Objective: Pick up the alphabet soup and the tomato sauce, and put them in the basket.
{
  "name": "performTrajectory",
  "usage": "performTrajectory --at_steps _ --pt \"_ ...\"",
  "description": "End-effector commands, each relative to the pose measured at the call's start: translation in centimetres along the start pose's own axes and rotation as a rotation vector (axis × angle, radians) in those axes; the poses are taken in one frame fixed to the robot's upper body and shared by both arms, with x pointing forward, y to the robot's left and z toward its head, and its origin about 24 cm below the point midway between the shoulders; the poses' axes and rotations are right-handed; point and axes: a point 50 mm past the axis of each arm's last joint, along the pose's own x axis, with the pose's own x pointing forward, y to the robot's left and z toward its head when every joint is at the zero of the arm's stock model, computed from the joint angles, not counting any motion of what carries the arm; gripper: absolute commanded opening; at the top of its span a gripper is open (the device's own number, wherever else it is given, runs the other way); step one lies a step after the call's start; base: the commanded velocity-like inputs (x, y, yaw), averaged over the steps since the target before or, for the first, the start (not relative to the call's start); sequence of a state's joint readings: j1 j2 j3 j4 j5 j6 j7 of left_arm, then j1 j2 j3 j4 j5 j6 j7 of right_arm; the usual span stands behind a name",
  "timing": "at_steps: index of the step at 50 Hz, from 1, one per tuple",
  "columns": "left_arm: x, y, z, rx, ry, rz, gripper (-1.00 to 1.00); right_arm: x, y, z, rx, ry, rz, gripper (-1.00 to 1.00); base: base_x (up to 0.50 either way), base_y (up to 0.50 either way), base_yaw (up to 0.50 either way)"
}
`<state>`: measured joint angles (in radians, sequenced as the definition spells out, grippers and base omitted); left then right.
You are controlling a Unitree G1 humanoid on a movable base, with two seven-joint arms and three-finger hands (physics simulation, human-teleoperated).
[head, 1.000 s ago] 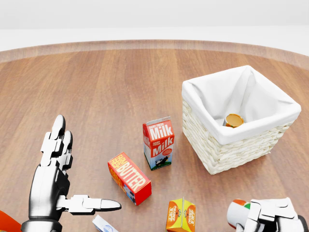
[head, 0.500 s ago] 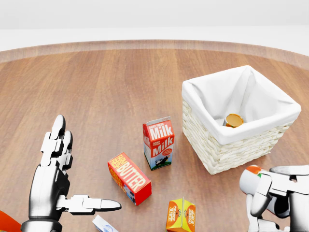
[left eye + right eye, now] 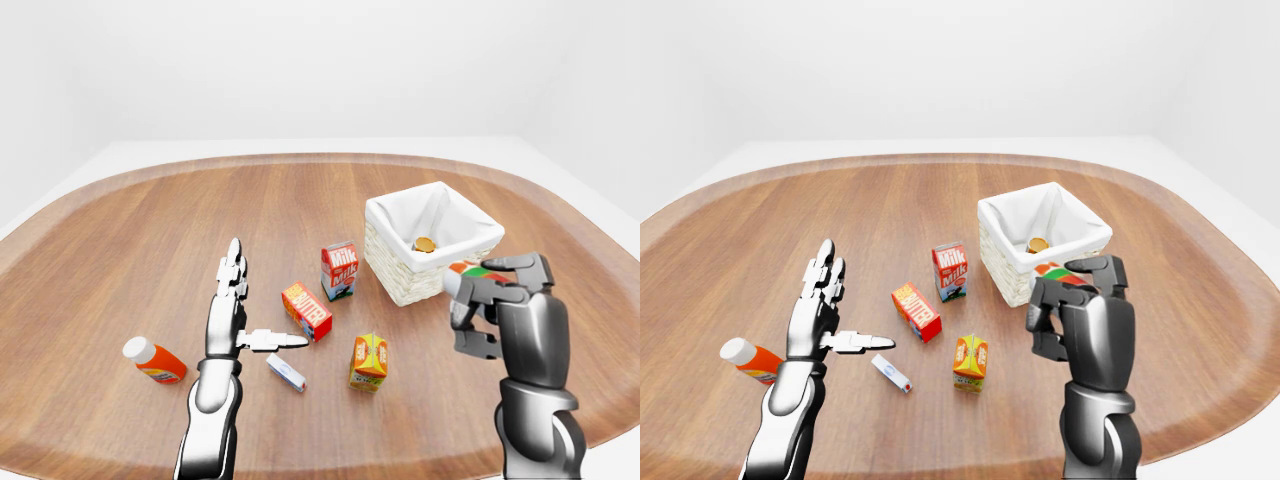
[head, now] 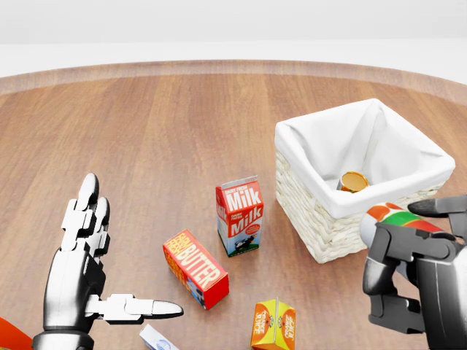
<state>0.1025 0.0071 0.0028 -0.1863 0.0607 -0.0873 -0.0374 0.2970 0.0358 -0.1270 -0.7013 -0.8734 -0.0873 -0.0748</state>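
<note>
Since a second ago, the right hand [image 4: 412, 273] has risen from the head view's bottom edge to just beside the basket [image 4: 332, 230], its fingers closed around a can with a red, green and white label [image 4: 390, 217]; which of the two cans it is cannot be told. Another can [image 4: 352, 181] lies inside the white-lined basket. The left hand [image 4: 84, 273] hovers open, fingers spread, left of the butter box [image 4: 195, 268] and milk carton [image 4: 239, 216].
</note>
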Motion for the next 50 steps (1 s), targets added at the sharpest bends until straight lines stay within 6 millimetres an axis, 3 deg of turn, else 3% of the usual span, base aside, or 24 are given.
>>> performTrajectory --at_steps 1,14,24,50 --pt "0.0 0.1 0.1 -0.002 -0.003 0.004 1.0 1.3 0.1 1.8 -0.124 -0.12 -0.031 -1.0 0.0 0.0 0.0" --pt "0.3 0.0 0.3 -0.003 -0.017 0.007 1.0 3.6 0.0 4.4 -0.172 -0.265 -0.005 -1.0 0.0 0.0 0.0" --pt "0.2 0.0 0.0 -0.002 -0.003 0.004 1.0 4.8 0.3 4.9 -0.185 -0.299 0.003 -1.0 0.0 0.0 0.0" --pt "0.1 0.0 -0.2 -0.003 0.006 0.001 1.0 10.5 1.7 5.5 -0.21 -0.288 0.044 -1.0 0.0 0.0 0.0"
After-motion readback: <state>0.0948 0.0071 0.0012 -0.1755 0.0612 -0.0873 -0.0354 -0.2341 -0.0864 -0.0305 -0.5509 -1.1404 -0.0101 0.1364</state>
